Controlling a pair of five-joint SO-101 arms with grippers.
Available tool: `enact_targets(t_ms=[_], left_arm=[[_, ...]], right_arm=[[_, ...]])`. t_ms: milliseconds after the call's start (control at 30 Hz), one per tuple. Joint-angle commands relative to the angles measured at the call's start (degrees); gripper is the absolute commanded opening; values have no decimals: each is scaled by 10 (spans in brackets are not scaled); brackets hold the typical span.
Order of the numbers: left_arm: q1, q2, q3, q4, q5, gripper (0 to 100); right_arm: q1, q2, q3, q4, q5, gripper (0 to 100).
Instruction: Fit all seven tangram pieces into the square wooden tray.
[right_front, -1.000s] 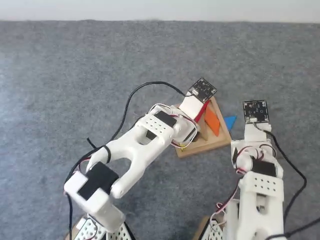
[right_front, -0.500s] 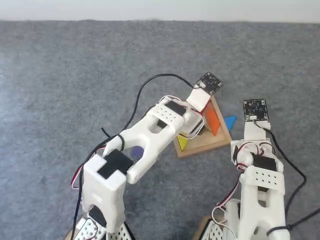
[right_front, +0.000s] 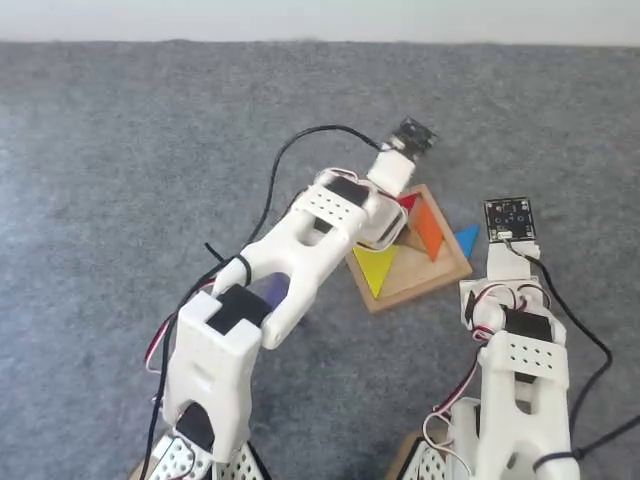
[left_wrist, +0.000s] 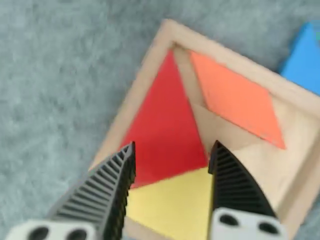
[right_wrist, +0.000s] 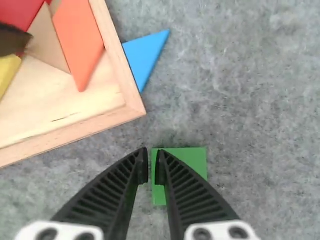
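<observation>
Nearest to us, the right arm (right_front: 520, 370) stands at the near right edge of the grey carpet (right_front: 120, 160). Its wrist camera shows the right gripper (right_wrist: 151, 152) with its black ribbed fingers drawn almost together, only a sliver of gap between them, gripping nothing. The tips hang over one edge of a green square (right_wrist: 190, 162) that lies flat on the carpet, near the right-hand corner of the square wooden tray (right_wrist: 75, 132) but apart from it. To the left, the left arm (right_front: 300, 260) stretches forward from the near edge, and a purple piece (right_front: 268, 291) peeks out on the carpet beneath its forearm, mostly hidden. Farther out, right of the carpet's middle, the tray lies turned so that one corner points away from us. Inside it, a yellow triangle (left_wrist: 170, 205) fills the near left part. A red triangle (left_wrist: 162, 130) meets it edge to edge and runs up into the far corner. An orange parallelogram (left_wrist: 235, 100) lies along the far right rim beside the red one, with a wood-coloured triangle between them and bare wood showing along the near right rim. The left gripper (left_wrist: 174, 150) hovers above the red and yellow pieces, its fingers spread moderately wide and empty. A blue triangle (right_wrist: 145, 52) lies on the carpet outside the tray's right rim, touching it.
</observation>
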Motion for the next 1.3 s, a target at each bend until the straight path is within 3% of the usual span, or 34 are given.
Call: enact_targets(t_ms=[0,233,467,633,967,1067,1267], left_arm=[[-1,-70,-21,45,-8,231],[27,-174,110,46,-4,231],[54,-196,240,-42,-5,231],[53,-184,268,-36,-8,231],[52,-283,385,-11,-42,215],[32,-316,410,-9,-47,215],[-79,-338,415,-1,-110,215]], right_arm=[[-4,-2,-36,-1,8,45],[-2,-2,-36,-1,8,45],[-2,-2,-36,0,8,45],[-2,-2,-36,0,8,45],[-4,-1,-36,0,8,45],[-4,-1,-36,0,8,45],[-5,-1,-36,0,8,45]])
